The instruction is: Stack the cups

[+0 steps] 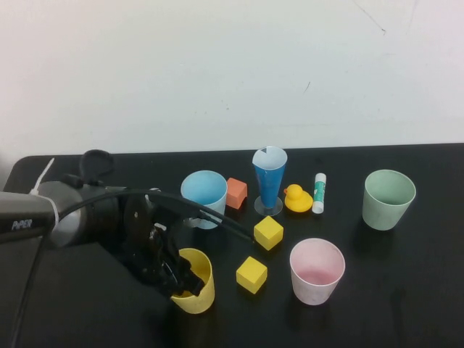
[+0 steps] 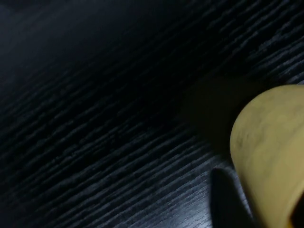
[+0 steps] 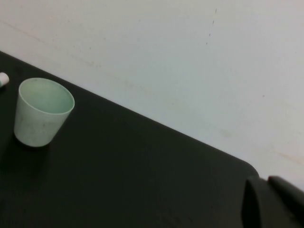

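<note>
Gripping yellow cup (image 1: pixel 196 286) rim with left tool (image 1: pixel 181 281), front-left on black tabletop (image 1: pixel 406 290).
Plain, tapered, upright, mouth open; pale blue cup (image 1: pixel 204 194) standing behind it, well apart. Right tool (image 3: pixel 273 202): shut, empty.

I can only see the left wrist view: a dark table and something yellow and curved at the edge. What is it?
Observer: A small yellow plastic cup, standing upright near the table's front. The left gripper is at its rim.
Operator: Is there another cup to stack it with?
Observer: Yes, a pale light blue plastic cup stands upright farther back, beside an orange block.
Operator: And the other arm?
Observer: The right gripper shows only in its own wrist view, which looks across the table at a pale green cup.
</note>
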Controlling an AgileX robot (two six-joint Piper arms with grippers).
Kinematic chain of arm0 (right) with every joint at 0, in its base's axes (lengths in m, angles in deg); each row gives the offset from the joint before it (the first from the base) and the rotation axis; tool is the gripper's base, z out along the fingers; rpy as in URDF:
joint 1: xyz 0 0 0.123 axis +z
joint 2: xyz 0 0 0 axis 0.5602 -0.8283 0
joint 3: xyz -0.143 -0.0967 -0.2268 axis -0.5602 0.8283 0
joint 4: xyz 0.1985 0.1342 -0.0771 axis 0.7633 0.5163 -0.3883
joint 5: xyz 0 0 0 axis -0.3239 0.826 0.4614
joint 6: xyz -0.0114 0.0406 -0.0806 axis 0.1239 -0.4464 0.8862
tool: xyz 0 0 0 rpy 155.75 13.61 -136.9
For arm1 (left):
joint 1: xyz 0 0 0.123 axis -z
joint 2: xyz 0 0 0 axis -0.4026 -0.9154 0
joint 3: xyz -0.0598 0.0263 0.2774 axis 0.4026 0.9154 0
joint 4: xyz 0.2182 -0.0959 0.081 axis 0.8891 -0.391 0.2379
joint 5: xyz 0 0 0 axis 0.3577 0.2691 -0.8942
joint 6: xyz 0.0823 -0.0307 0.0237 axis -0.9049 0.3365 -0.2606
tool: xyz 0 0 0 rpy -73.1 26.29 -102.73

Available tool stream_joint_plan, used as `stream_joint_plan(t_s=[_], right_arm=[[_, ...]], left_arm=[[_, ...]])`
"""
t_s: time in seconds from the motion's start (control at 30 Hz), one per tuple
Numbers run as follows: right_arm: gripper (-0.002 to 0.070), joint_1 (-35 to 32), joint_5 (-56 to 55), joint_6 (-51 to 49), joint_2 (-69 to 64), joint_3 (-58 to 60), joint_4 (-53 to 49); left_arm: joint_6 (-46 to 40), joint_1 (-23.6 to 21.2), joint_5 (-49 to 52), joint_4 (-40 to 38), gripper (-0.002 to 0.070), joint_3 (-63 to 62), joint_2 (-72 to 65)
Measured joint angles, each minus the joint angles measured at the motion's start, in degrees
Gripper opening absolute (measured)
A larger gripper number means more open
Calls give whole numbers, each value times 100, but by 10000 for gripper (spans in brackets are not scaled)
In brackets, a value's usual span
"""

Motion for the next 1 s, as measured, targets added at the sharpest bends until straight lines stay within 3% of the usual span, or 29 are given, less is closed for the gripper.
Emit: stream_joint_plan(t_s=[0.07, 0.1, 0.23, 0.4, 0.6, 0.77, 1.0], right_arm=[[-3, 0, 0, 0, 0, 0, 0], [-3, 0, 0, 0, 0, 0, 0], [-3, 0, 0, 3, 0, 0, 0], [-3, 0, 0, 13, 0, 0, 0], [-3, 0, 0, 13, 0, 0, 0], [-3, 0, 0, 13, 0, 0, 0], [-3, 0, -10, 13, 0, 7, 0]], left_arm=[[0, 0, 70, 0, 137, -47, -12], [0, 0, 150, 0, 98, -119, -12], [0, 0, 841, 0, 20, -676, -12], [0, 0, 1734, 0, 8, -1683, -17], [49, 0, 2016, 470, 8, -2793, -17], [711, 0, 1437, 1396, 8, -3266, -27], [1122, 0, 718, 1999, 8, -3277, -285]])
